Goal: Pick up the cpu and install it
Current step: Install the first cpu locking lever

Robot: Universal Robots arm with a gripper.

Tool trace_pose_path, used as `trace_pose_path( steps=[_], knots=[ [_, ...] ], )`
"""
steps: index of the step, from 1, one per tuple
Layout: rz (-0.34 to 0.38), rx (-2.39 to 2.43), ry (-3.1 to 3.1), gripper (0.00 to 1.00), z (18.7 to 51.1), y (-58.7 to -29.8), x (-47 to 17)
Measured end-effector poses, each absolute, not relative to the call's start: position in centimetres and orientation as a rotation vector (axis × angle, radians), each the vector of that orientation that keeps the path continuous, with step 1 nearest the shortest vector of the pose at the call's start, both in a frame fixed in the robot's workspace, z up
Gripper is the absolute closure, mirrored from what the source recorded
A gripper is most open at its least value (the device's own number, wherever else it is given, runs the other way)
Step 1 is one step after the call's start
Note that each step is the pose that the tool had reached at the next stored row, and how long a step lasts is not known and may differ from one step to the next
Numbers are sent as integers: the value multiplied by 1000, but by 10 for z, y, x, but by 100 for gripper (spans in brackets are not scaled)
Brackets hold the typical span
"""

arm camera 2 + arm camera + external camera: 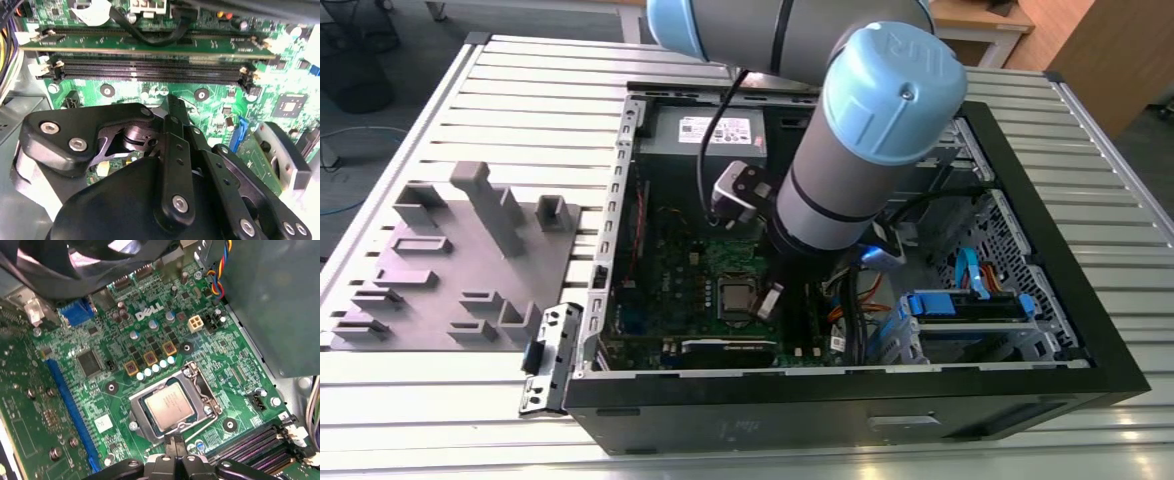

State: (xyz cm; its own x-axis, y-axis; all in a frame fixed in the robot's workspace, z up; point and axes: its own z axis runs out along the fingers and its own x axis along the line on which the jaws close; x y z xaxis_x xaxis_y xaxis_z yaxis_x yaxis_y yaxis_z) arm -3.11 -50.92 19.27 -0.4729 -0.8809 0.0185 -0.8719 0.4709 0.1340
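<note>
Black gripper [175, 452] linkage is crowding the foreground in both wrist views, its fingertips drawn together with nothing between them, hovering just beside the socket [172, 407] edge. Lying flat inside that metal-framed socket on the green motherboard [230, 360] is the cpu [171, 406], silvery top facing up, while in the exterior view the arm [854, 160] is reaching down into the open computer case [1067, 330].

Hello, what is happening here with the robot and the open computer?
A robot arm reaches into an open computer case lying on a slatted table. Its tool hangs just above the green board, right beside the socket. The cpu already sits in that socket.
</note>
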Motion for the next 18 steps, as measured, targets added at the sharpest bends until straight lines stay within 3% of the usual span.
trace_pose_path(
  steps=[18],
  knots=[
    [-168, 1622, -2587, 89, 189, -510, -28]
  ],
)
